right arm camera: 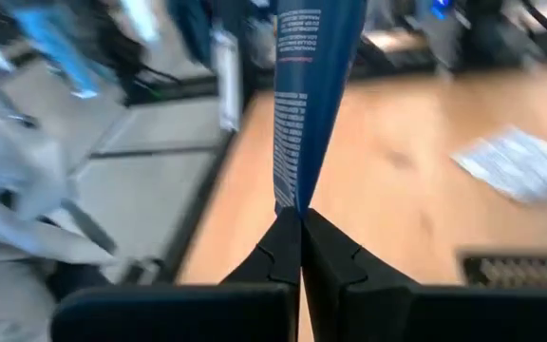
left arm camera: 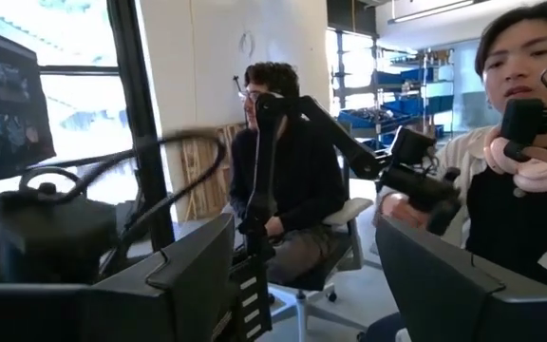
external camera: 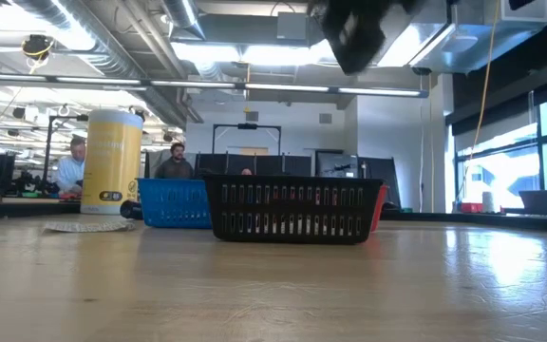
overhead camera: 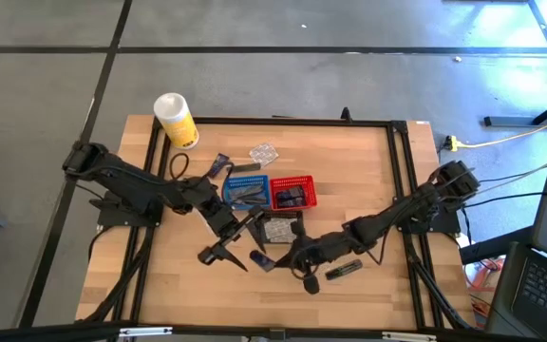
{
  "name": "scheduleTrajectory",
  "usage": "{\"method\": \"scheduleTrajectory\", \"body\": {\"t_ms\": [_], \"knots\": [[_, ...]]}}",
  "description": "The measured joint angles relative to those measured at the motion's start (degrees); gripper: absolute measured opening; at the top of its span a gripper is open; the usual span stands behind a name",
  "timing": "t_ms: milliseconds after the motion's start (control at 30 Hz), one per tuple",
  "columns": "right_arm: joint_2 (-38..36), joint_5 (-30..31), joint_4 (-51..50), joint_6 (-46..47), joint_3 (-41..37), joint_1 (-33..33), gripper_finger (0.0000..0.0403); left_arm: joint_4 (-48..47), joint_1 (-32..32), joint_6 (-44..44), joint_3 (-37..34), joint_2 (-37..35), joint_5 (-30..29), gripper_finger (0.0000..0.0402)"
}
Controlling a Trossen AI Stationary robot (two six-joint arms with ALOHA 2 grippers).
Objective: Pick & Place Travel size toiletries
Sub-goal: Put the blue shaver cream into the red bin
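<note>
**Sorting partly done, navy tube in the right jaws**

Toiletries are split between the baskets and the tabletop [overhead camera: 368, 171]. In the high view the blue basket [overhead camera: 246, 191] holds slim grey items and the red basket [overhead camera: 293, 193] holds small dark pieces, so part of the sorting looks finished. A black basket [external camera: 291, 208] stands nearest the low camera, and what it holds cannot be told.

The right gripper [right arm camera: 300, 249] has its jaws clenched on the end of a dark navy tube [right arm camera: 307, 95], which stands up from the fingertips with its white print showing; this arm hangs over the front middle of the tabletop, near the baskets. The left gripper [overhead camera: 224, 253] is over the front left of the tabletop, just beside the baskets, with its jaws released and nothing between them; its wrist camera looks out into the room, where people sit.

Several items remain loose: a clear crinkly packet [overhead camera: 263, 152] behind the baskets, a navy sachet [overhead camera: 220, 163] near the blue basket, and a dark tube [overhead camera: 343, 271] at the front right. A large white-and-yellow canister [overhead camera: 175, 119] stands at the rear left corner. By this showing the task is somewhere in its middle, with the held tube yet to be placed.
</note>
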Motion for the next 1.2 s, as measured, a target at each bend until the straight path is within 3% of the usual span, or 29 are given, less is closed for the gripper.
{"method": "scheduleTrajectory", "body": {"t_ms": [367,900,1200], "knots": [[-5.0,9.9,-22.6,4.9,0.0,-3.3,0.0002,-1.9,-1.4,-0.4,0.0,-1.4,-0.1,0.0254],[-7.9,8.6,-40.2,2.4,0.2,-12.9,0.0002,-1.8,-1.5,-2.1,0.0,-1.3,-0.6,0.0253],[-7.9,10.1,-55.3,-4.6,9.7,-17.4,0.0002,-1.8,-1.5,-2.1,0.0,-1.3,-0.7,0.0253]]}}
